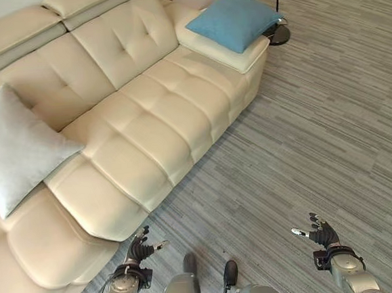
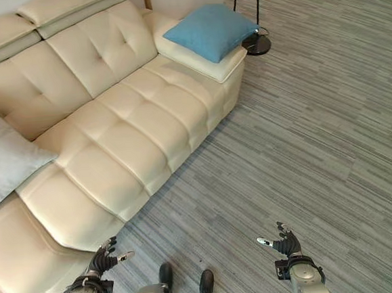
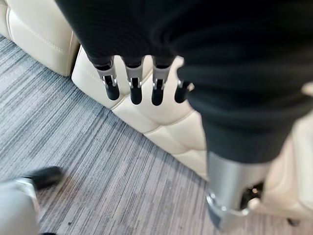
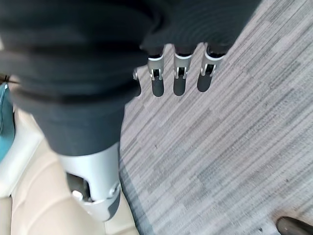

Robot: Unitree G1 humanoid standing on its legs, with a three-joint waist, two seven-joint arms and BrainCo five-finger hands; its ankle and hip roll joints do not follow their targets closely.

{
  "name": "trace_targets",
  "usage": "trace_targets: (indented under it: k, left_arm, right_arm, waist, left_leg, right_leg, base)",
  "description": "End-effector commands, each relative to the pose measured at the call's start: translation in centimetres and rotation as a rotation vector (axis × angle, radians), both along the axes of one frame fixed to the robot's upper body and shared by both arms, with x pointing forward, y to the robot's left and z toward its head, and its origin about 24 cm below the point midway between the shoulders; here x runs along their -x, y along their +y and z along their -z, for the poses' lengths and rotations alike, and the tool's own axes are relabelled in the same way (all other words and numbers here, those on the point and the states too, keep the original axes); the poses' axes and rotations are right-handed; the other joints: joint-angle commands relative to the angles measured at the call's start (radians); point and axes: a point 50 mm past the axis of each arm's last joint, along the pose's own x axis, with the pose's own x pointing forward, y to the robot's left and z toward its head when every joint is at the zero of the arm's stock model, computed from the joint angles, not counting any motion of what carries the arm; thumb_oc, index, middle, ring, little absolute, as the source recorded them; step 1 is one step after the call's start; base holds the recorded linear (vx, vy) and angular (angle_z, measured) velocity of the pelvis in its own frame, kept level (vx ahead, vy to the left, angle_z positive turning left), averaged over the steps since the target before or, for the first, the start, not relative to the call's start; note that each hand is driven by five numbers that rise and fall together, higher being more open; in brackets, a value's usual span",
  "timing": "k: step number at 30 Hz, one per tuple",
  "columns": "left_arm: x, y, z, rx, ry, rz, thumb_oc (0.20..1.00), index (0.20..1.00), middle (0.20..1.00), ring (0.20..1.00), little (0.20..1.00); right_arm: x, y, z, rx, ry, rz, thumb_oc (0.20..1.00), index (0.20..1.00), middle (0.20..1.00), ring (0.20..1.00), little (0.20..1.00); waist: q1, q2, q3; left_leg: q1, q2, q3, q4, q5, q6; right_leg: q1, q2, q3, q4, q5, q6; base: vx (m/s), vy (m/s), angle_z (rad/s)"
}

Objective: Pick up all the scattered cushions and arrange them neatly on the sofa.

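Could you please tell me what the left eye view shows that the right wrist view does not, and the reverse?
The left eye view alone shows the grey cushion leaning on the sofa's backrest, the lamp base and the open left hand. The right wrist view alone shows the right hand's straight fingers from close above the carpet. Both share the sofa, the carpet, the right hand and the blue cushion on the armrest.

Living room, cream tufted leather sofa [image 1: 146, 116], throw cushions [image 1: 230, 20], grey striped carpet [image 1: 331, 142], floor lamp base [image 1: 279, 35]
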Motion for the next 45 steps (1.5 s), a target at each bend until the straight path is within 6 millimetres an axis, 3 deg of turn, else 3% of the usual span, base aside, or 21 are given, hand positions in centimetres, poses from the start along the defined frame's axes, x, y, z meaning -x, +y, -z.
trace_targets:
  k: [1, 5, 7, 8, 9, 12, 15, 16, 18, 20, 22, 23, 24, 27, 28, 29, 33, 35, 40, 43, 45]
  left_arm:
    - [-0.5, 1.4, -1.1, -0.078, -0.039, 0.023, 1.0, 1.0, 1.0, 1.0, 1.0]
    - [0.8, 2.7, -0.7, -0.104, 0.008, -0.002, 1.0, 1.0, 1.0, 1.0, 1.0]
    - [0.6, 4.1, -1.7, -0.134, -0.02, -0.02, 1.0, 1.0, 1.0, 1.0, 1.0]
    - [0.6, 4.6, -2.1, -0.15, -0.032, -0.038, 1.0, 1.0, 1.0, 1.0, 1.0]
    - [0.7, 4.6, -2.0, -0.144, -0.032, -0.05, 1.0, 1.0, 1.0, 1.0, 1.0]
    - [0.7, 4.4, -1.7, -0.134, -0.028, -0.062, 1.0, 1.0, 1.0, 1.0, 1.0]
    - [0.6, 4.2, -1.6, -0.133, -0.029, -0.057, 1.0, 1.0, 1.0, 1.0, 1.0]
    - [0.5, 4.0, -1.5, -0.128, -0.03, -0.059, 1.0, 1.0, 1.0, 1.0, 1.0]
    - [0.4, 3.7, -1.5, -0.125, -0.038, -0.06, 1.0, 1.0, 1.0, 1.0, 1.0]
    - [0.5, 3.5, -1.4, -0.127, -0.034, -0.05, 1.0, 1.0, 1.0, 1.0, 1.0]
    - [1.3, 3.3, -0.9, -0.114, -0.012, -0.057, 1.0, 1.0, 1.0, 1.0, 1.0]
    - [1.6, 3.2, -0.6, -0.105, 0.004, -0.055, 1.0, 1.0, 1.0, 1.0, 1.0]
    - [1.6, 2.7, -0.4, -0.086, 0.012, -0.046, 1.0, 1.0, 1.0, 1.0, 1.0]
    - [1.3, 2.3, -0.4, -0.072, 0.01, -0.027, 1.0, 1.0, 1.0, 1.0, 1.0]
    - [1.1, 2.1, -0.4, -0.069, 0.006, -0.024, 1.0, 1.0, 1.0, 1.0, 1.0]
    - [0.7, 1.9, -0.5, -0.066, -0.002, -0.014, 1.0, 1.0, 1.0, 1.0, 1.0]
    - [0.4, 1.3, -0.5, -0.064, -0.01, 0.018, 1.0, 1.0, 1.0, 1.0, 1.0]
    - [0.5, 1.3, -0.5, -0.067, -0.009, 0.025, 1.0, 1.0, 1.0, 1.0, 1.0]
    - [1.3, 1.4, 0.1, -0.072, 0.024, 0.017, 1.0, 1.0, 1.0, 1.0, 1.0]
    - [2.1, 1.9, 0.1, -0.06, 0.032, -0.019, 1.0, 1.0, 1.0, 1.0, 1.0]
    - [2.0, 2.1, 0.1, -0.068, 0.035, -0.02, 1.0, 1.0, 1.0, 1.0, 1.0]
  right_arm:
    - [-0.3, -0.6, -0.7, 0.021, -0.05, 0.015, 1.0, 1.0, 1.0, 1.0, 1.0]
    - [0.3, 0.2, -0.2, -0.013, -0.033, -0.005, 1.0, 1.0, 1.0, 1.0, 1.0]
    - [-0.3, 0.8, -0.6, -0.067, -0.069, -0.006, 1.0, 1.0, 1.0, 1.0, 1.0]
    - [-0.8, 1.3, -0.9, -0.086, -0.092, -0.012, 1.0, 1.0, 1.0, 1.0, 1.0]
    - [-1.0, 1.8, -0.8, -0.105, -0.095, -0.024, 1.0, 1.0, 1.0, 1.0, 1.0]
    - [-1.6, 1.9, -1.2, -0.093, -0.108, -0.039, 1.0, 1.0, 1.0, 1.0, 1.0]
    - [-1.7, 1.9, -1.3, -0.086, -0.11, -0.045, 1.0, 1.0, 1.0, 1.0, 1.0]
    - [-1.7, 2.0, -1.2, -0.073, -0.101, -0.054, 1.0, 1.0, 1.0, 1.0, 1.0]
    - [-1.7, 2.0, -1.2, -0.058, -0.094, -0.061, 1.0, 1.0, 1.0, 1.0, 1.0]
    - [-1.2, 2.1, -1.0, -0.061, -0.086, -0.062, 1.0, 1.0, 1.0, 1.0, 1.0]
    - [-0.7, 2.2, -0.6, -0.071, -0.072, -0.07, 1.0, 1.0, 1.0, 1.0, 1.0]
    - [-0.7, 2.1, -0.5, -0.058, -0.056, -0.076, 1.0, 1.0, 1.0, 1.0, 1.0]
    - [-0.8, 1.7, -0.8, -0.054, -0.075, -0.056, 1.0, 1.0, 1.0, 1.0, 1.0]
    - [-1.0, 1.3, -1.2, -0.055, -0.097, -0.036, 1.0, 1.0, 1.0, 1.0, 1.0]
    - [-1.2, 1.1, -1.3, -0.048, -0.097, -0.037, 1.0, 1.0, 1.0, 1.0, 1.0]
    - [-1.4, 1.0, -1.4, -0.042, -0.103, -0.04, 1.0, 1.0, 1.0, 1.0, 1.0]
    - [-1.6, 0.8, -1.6, -0.023, -0.105, -0.046, 1.0, 1.0, 1.0, 1.0, 1.0]
    - [-1.5, 0.5, -1.6, -0.01, -0.103, -0.043, 1.0, 1.0, 1.0, 1.0, 1.0]
    - [-1.0, 0.6, -1.0, -0.004, -0.071, -0.048, 1.0, 1.0, 1.0, 1.0, 1.0]
    - [-1.4, 1.4, -1.3, 0.004, -0.08, -0.104, 1.0, 1.0, 1.0, 1.0, 1.0]
    - [-1.4, 1.7, -1.1, -0.003, -0.072, -0.114, 1.0, 1.0, 1.0, 1.0, 1.0]
  waist:
    - [0.044, 0.005, -0.011]
    - [0.045, -0.007, -0.03]
    - [0.044, -0.02, -0.033]
    - [0.049, -0.008, -0.025]
    - [0.042, 0.006, -0.016]
    - [0.014, 0.014, 0.003]
    - [0.007, 0.016, 0.011]
    - [-0.007, 0.018, 0.015]
    - [-0.011, 0.025, 0.021]
    - [-0.024, 0.019, 0.009]
    - [-0.028, 0.015, -0.016]
    - [-0.023, 0.023, -0.023]
    - [-0.028, 0.025, -0.023]
    - [-0.031, 0.021, -0.026]
    - [-0.024, 0.016, -0.023]
    - [-0.013, 0.017, -0.018]
    - [0.018, 0.012, -0.012]
    - [0.032, 0.022, -0.012]
    - [0.044, 0.043, -0.028]
    - [0.058, 0.072, -0.01]
    - [0.054, 0.079, -0.003]
  left_leg:
    - [-0.073, 0.0, -0.021, 0.098, 0.065, 0.034]
    - [-0.018, 0.015, -0.01, 0.133, 0.03, 0.074]
    - [0.024, 0.017, 0.024, 0.165, -0.047, 0.116]
    - [0.039, 0.037, 0.044, 0.179, -0.076, 0.133]
    - [0.096, 0.041, 0.041, 0.159, -0.097, 0.141]
    - [0.202, 0.036, 0.049, 0.106, -0.132, 0.14]
    - [0.237, 0.037, 0.048, 0.091, -0.149, 0.137]
    - [0.301, 0.037, 0.04, 0.065, -0.176, 0.123]
    - [0.369, 0.054, 0.035, 0.055, -0.22, 0.105]
    - [0.426, 0.065, 0.01, 0.065, -0.253, 0.084]
    - [0.44, 0.094, 0.001, 0.132, -0.203, 0.057]
    - [0.429, 0.12, 0.013, 0.187, -0.183, 0.051]
    - [0.352, 0.156, 0.014, 0.362, -0.082, 0.04]
    - [0.283, 0.179, 0.036, 0.469, -0.021, 0.043]
    - [0.251, 0.148, 0.023, 0.498, -0.052, 0.056]
    - [0.218, 0.092, -0.006, 0.491, -0.089, 0.065]
    - [0.143, -0.03, -0.033, 0.348, -0.167, 0.09]
    - [0.139, -0.064, -0.059, 0.233, -0.125, 0.086]
    - [0.211, -0.06, -0.082, 0.104, -0.08, 0.099]
    - [0.256, -0.039, -0.063, 0.069, -0.071, 0.132]
    - [0.281, -0.027, -0.068, 0.05, -0.073, 0.14]
  right_leg:
    - [0.051, -0.03, 0.097, 0.089, -0.116, 0.109]
    - [0.071, -0.068, 0.163, 0.148, -0.155, 0.136]
    - [-0.006, -0.115, 0.188, 0.337, -0.081, 0.177]
    - [-0.066, -0.145, 0.144, 0.434, -0.029, 0.184]
    - [-0.138, -0.146, 0.101, 0.47, -0.035, 0.161]
    - [-0.248, -0.146, 0.026, 0.343, -0.025, 0.165]
    - [-0.272, -0.146, 0.004, 0.288, -0.003, 0.171]
    - [-0.307, -0.147, -0.033, 0.185, 0.034, 0.19]
    - [-0.343, -0.157, -0.098, 0.111, 0.072, 0.206]
    - [-0.335, -0.161, -0.076, 0.109, 0.079, 0.206]
    - [-0.301, -0.154, -0.068, 0.128, 0.114, 0.188]
    - [-0.276, -0.146, -0.073, 0.133, 0.1, 0.175]
    - [-0.23, -0.12, -0.064, 0.136, 0.07, 0.139]
    - [-0.195, -0.107, -0.061, 0.137, 0.034, 0.106]
    - [-0.183, -0.104, -0.048, 0.136, 0.026, 0.1]
    - [-0.161, -0.092, -0.03, 0.132, 0.018, 0.1]
    - [-0.11, -0.082, 0.006, 0.115, 0.002, 0.117]
    - [-0.089, -0.059, 0.015, 0.111, -0.003, 0.12]
    - [-0.052, -0.027, 0.031, 0.125, -0.024, 0.129]
    - [-0.143, -0.063, 0.003, 0.354, -0.016, 0.175]
    - [-0.195, -0.09, 0.008, 0.431, 0.002, 0.188]
  base:
    - [0.25, 0.085, -1.42]
    - [0.45, 0.248, -1.22]
    - [0.48, 0.292, -1.11]
    - [0.46, 0.277, -1.21]
    - [0.4, 0.178, -0.98]
    - [0.41, 0.056, -0.55]
    - [0.27, -0.058, -0.02]
    - [0.46, -0.095, 0.16]
    - [0.55, -0.181, 0.21]
    - [0.5, -0.221, 0.25]
    - [0.54, -0.284, 0.31]
    - [0.56, -0.404, 0.24]
    - [0.33, -0.279, 0.56]
    - [0.25, -0.216, 0.57]
    - [0.25, -0.133, 0.22]
    - [0.27, -0.092, -0.1]
    - [0.22, -0.031, -0.76]
    - [0.16, 0.001, -0.22]
    - [0.11, 0.025, -0.39]
    - [0.02, 0.082, -0.32]
    - [0.04, -0.032, -0.72]
